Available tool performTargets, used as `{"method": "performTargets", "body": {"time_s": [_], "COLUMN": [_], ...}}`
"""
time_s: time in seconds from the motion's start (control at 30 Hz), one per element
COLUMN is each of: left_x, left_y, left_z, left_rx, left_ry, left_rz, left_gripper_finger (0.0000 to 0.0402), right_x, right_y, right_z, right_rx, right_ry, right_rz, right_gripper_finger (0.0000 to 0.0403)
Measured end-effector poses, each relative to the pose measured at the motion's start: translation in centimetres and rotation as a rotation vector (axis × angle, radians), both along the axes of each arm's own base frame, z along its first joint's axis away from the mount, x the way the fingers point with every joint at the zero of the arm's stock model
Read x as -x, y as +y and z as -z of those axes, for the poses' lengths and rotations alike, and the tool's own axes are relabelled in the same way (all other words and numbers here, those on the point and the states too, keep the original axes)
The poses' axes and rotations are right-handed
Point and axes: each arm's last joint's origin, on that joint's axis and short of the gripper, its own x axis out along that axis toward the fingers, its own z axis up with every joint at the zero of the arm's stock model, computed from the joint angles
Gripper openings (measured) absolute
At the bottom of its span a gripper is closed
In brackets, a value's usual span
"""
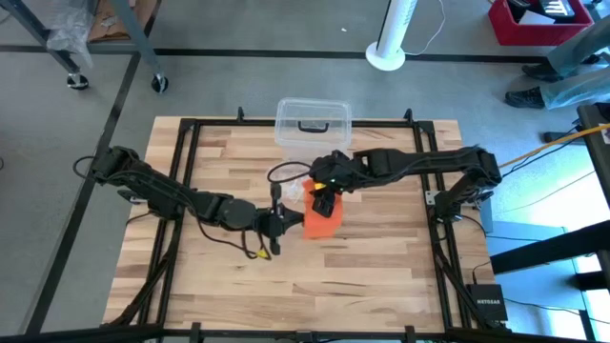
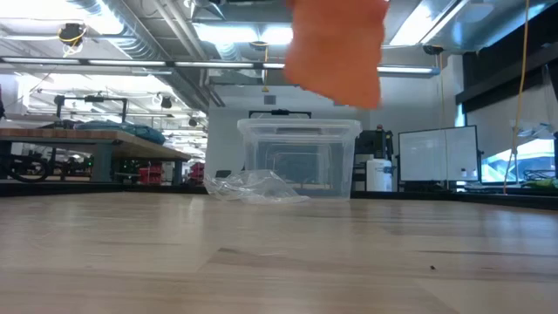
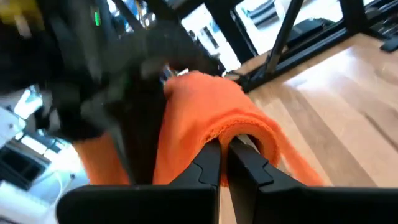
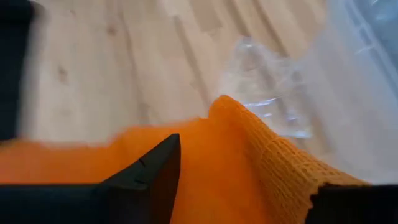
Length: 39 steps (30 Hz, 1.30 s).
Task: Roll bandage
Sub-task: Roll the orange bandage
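The bandage (image 1: 322, 221) is seen near the middle of the surface (image 1: 362, 276), as a bright orange strip of soft fabric held up between the two grippers. In the low view the bandage (image 2: 336, 48) hangs clear above the wood, with nothing of it touching the boards.

The left gripper (image 1: 277, 221) is reached in from the left edge and is placed just beside the bandage on its left-edge side. In the left wrist view its two dark fingers (image 3: 208, 163) are pressed together, and a fold of the bandage (image 3: 214, 121) is clamped between them, the fabric looping over the fingertips.

The right gripper (image 1: 326, 198) is reached in from the right edge and is positioned over the far end of the bandage. In the right wrist view its fingers (image 4: 158, 171) are spread apart, with the bandage (image 4: 249, 168) lying loosely in the gap between them; no pinch on the fabric is seen there.

A clear plastic box (image 1: 313, 122) is stood at the far edge of the surface, and a small piece of transparent plastic (image 2: 253, 186) is laid just in front of it.
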Motion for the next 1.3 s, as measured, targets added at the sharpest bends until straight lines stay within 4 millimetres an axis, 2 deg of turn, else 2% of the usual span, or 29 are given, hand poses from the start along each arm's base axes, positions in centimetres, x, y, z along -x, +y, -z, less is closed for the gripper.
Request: {"method": "performTargets", "body": {"time_s": [0.2,0.3,0.47,0.63,0.7,0.8,0.87,0.93,1.03,1.1,1.2,1.3], "left_x": [-0.1,0.0,-0.1,-0.1,-0.1,-0.1,-0.1,-0.1,-0.1,-0.1,-0.1,-0.1], "left_y": [0.5,0.5,0.6,0.6,0.6,0.6,0.6,0.6,0.6,0.6,0.6,0.6], "left_z": [0.4,0.5,0.5,0.5,0.5,0.4,0.4,0.4,0.4,0.4,0.4,0.4], "left_rx": [0.009,0.009,0.02,0.023,0.023,0.026,0.027,0.027,0.029,0.028,0.029,0.029], "left_ry": [0.042,0.045,0.043,0.042,0.041,0.037,0.036,0.036,0.039,0.042,0.042,0.041], "left_rz": [-0.022,-0.022,-0.027,-0.028,-0.028,-0.023,-0.021,-0.02,-0.02,-0.019,-0.018,-0.018], "left_gripper_finger": [0.0005,0.0005,0.0005,0.0005,0.0005,0.0005,0.0005,0.0005,0.0005,0.0005,0.0005,0.0005], "right_x": [0.3,0.5,0.7,1.6,1.8,1.6,1.1,0.7,0.2,0.2,0.5,1.1], "right_y": [0.4,0.2,-0.1,0.0,0.0,-0.2,-0.3,-0.1,0.6,0.8,0.7,0.7], "right_z": [-0.1,-0.5,-3.0,-6.0,-6.6,-6.6,-5.9,-4.8,-2.6,-2.0,-2.3,-3.7], "right_rx": [-0.142,-0.159,-0.115,-0.124,-0.117,-0.051,-0.027,-0.087,-0.268,-0.301,-0.327,-0.348], "right_ry": [0.014,0.011,-0.043,-0.057,-0.073,-0.093,-0.079,-0.036,0.077,0.126,0.135,0.115], "right_rz": [-0.043,-0.044,0.011,-0.03,-0.026,0.029,0.053,0.012,-0.097,-0.109,-0.076,-0.087], "right_gripper_finger": [0.0202,0.0202,0.0202,0.0202,0.0202,0.0202,0.0202,0.0202,0.0202,0.0202,0.0202,0.0202]}}
